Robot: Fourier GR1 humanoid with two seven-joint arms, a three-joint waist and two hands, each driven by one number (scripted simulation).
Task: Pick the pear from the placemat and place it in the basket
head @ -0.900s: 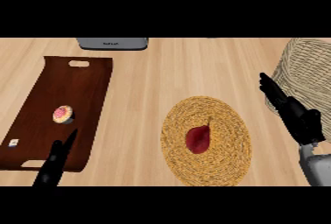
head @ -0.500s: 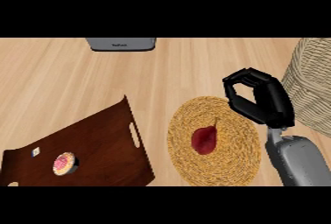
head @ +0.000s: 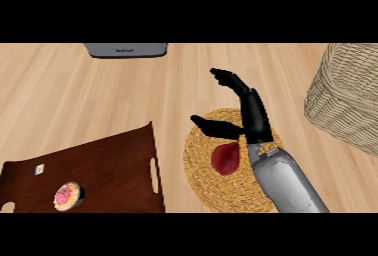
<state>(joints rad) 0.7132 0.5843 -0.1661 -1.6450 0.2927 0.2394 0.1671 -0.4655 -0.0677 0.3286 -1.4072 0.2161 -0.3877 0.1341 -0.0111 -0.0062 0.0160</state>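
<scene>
1. One hand shows: the right hand [head: 251, 112] comes in from the near edge on its grey forearm [head: 286, 182] and hangs over the woven placemat [head: 203, 185].
2. Its fingers stretch out toward the far side, only gently bent, and the thumb sticks out to the left; nothing sits inside them, so the hand is released and holds nothing.
3. Down below, the pear [head: 225, 159], dark red, lies on the placemat, just near of the thumb and right beside the wrist; whether the thumb touches it cannot be told.
4. Over to the right, the basket [head: 351, 95] stands on the wooden counter [head: 88, 100], pale and woven, cut off by the right edge and well apart from the pear.
5. To the left, a dark brown tray [head: 103, 165] lies tilted, its right edge with a handle slot just beside the placemat.
6. On that tray, near the near edge, sits a small round pink-and-yellow item [head: 67, 196], and further left a tiny pale piece [head: 38, 169].
7. At the far edge, a grey appliance [head: 125, 49] peeks into view.
</scene>
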